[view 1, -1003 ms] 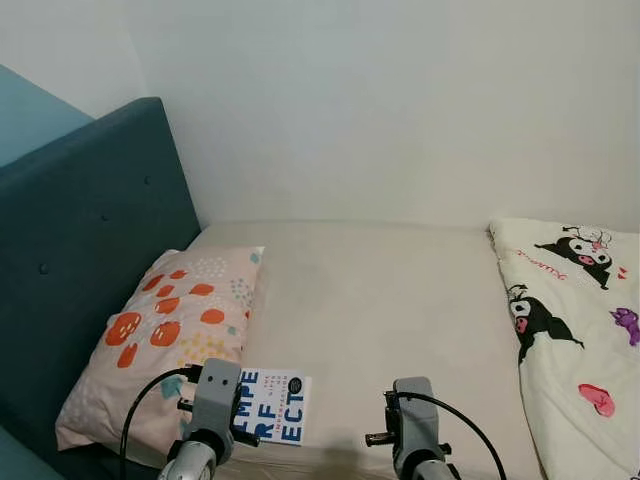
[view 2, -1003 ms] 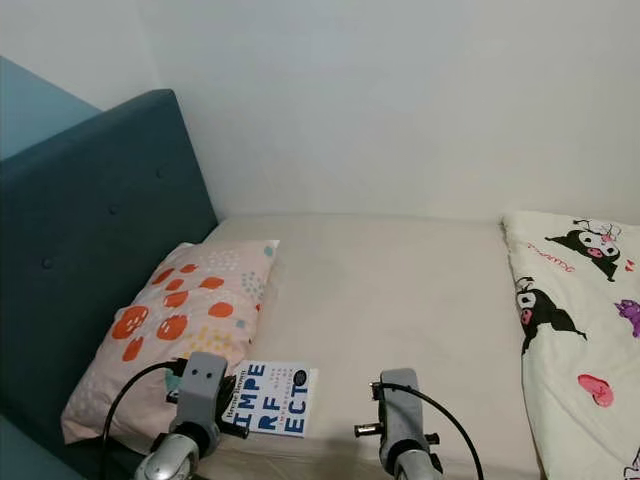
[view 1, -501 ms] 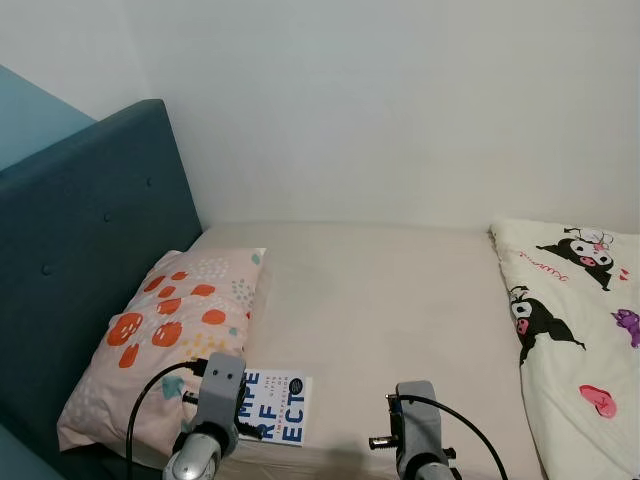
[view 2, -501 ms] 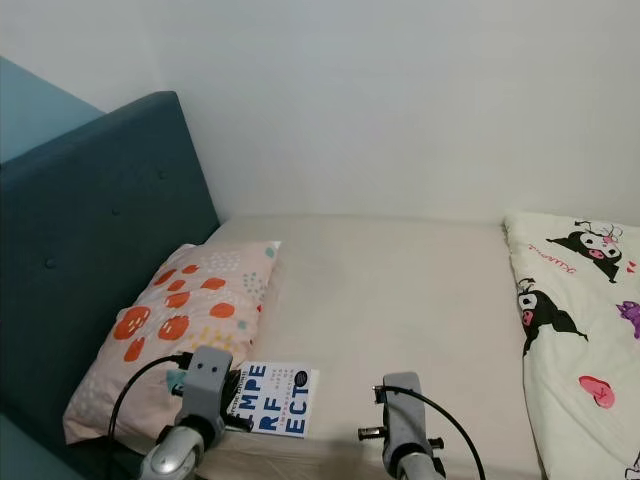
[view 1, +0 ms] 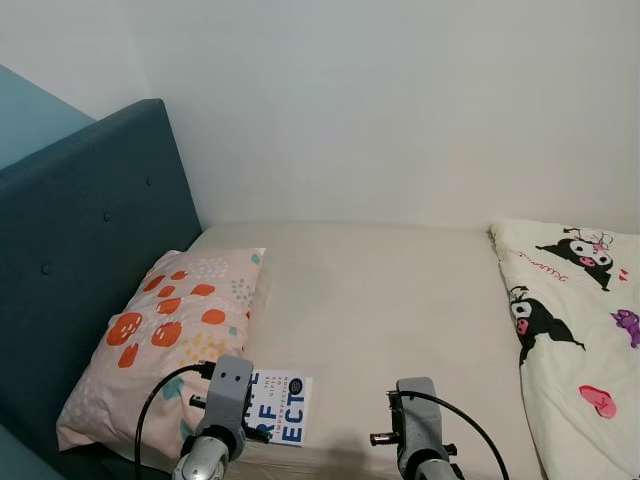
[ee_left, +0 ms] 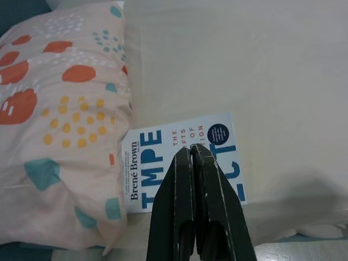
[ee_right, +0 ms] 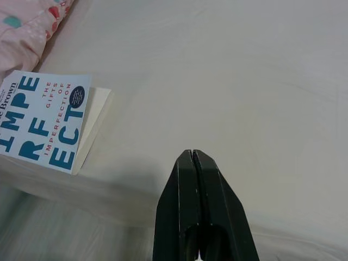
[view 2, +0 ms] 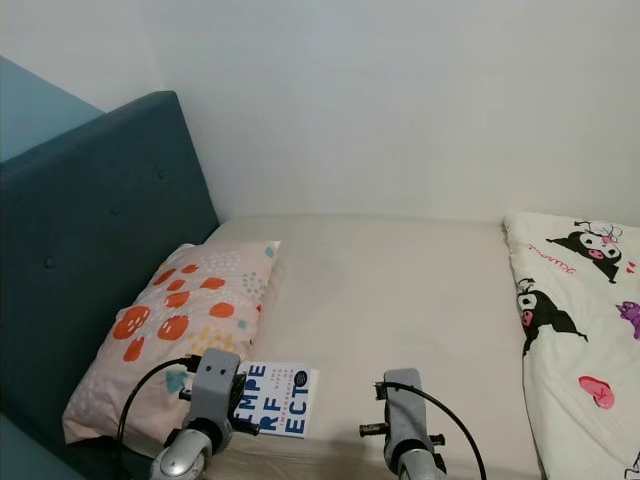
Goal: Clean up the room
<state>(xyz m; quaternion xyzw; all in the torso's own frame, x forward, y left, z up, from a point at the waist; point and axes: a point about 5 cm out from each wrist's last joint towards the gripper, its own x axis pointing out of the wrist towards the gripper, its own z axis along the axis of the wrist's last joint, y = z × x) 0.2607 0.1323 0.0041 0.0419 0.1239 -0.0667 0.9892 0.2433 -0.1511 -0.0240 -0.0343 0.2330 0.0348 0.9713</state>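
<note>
Book on the bed, both our grippers pinched closed

Padded teal headboard, soft pillow with orange blobs, then the flat white paperback book with blue letters, touching the pillow at the beige sheet's near edge. Our left gripper hovers over it, right gripper beside it. Cartoon-print blanket far right.

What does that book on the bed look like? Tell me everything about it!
The book is a white paperback with big blue letters, small orange words and a dark blue circle on its cover. It lies flat and closed, cover up, near the front edge of the beige mattress. One side sits right against the spotted pillow. The left gripper, jaws shut, hovers above it.
</note>
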